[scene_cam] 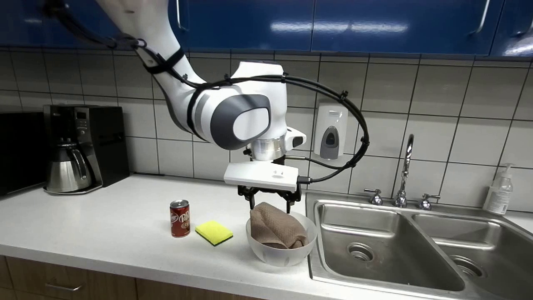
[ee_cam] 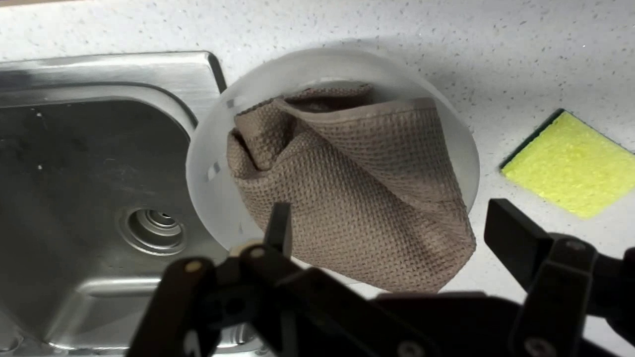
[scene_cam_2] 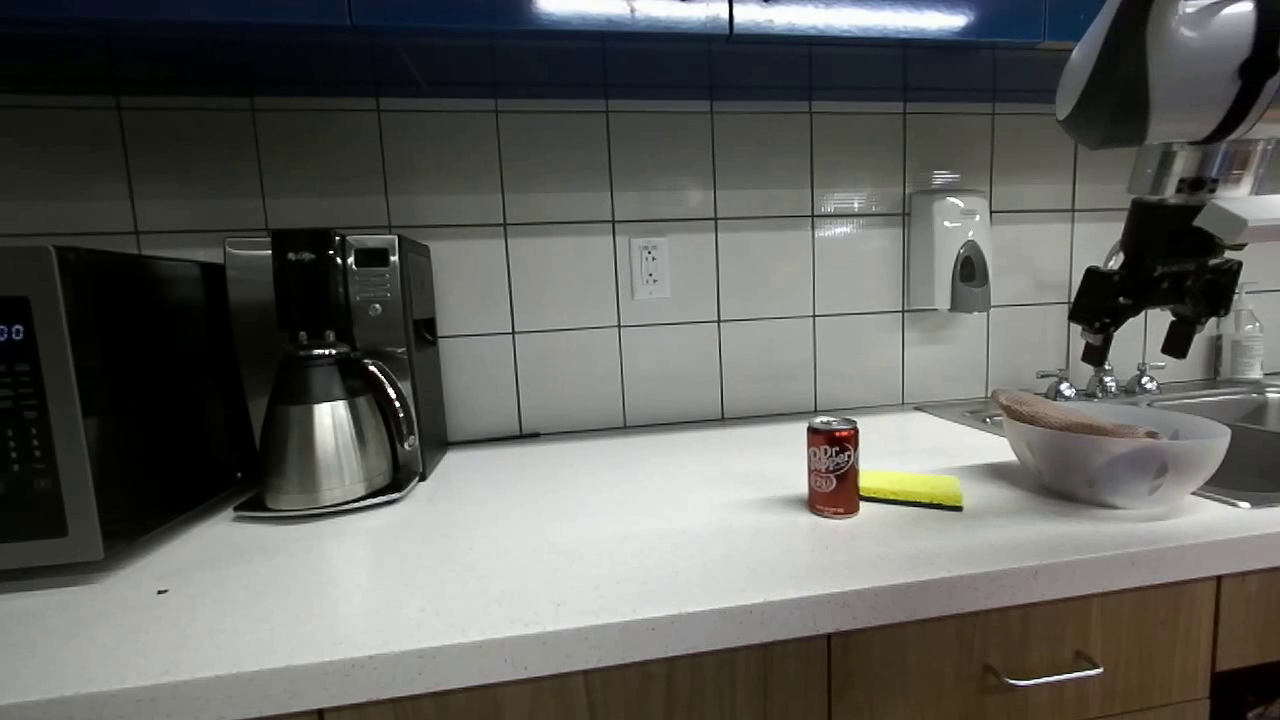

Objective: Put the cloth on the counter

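A brown waffle-weave cloth [scene_cam: 278,228] lies bunched in a frosted bowl [scene_cam: 280,257], with one corner rising over the rim. In an exterior view the cloth [scene_cam_2: 1070,416] shows above the rim of the bowl [scene_cam_2: 1110,468]. The bowl stands on the white counter [scene_cam: 120,227] beside the sink. My gripper [scene_cam_2: 1138,350] is open and empty, pointing down, above the bowl and apart from the cloth. In the wrist view the fingers of my gripper [ee_cam: 394,223] are wide apart, with part of the cloth [ee_cam: 342,193] seen between them.
A yellow sponge [scene_cam: 214,232] and a red soda can [scene_cam: 180,218] stand on the counter beside the bowl. A steel double sink [scene_cam: 314,250] with a faucet [scene_cam: 403,183] borders the bowl. A coffee maker [scene_cam_2: 340,400] and microwave [scene_cam_2: 150,400] stand farther along.
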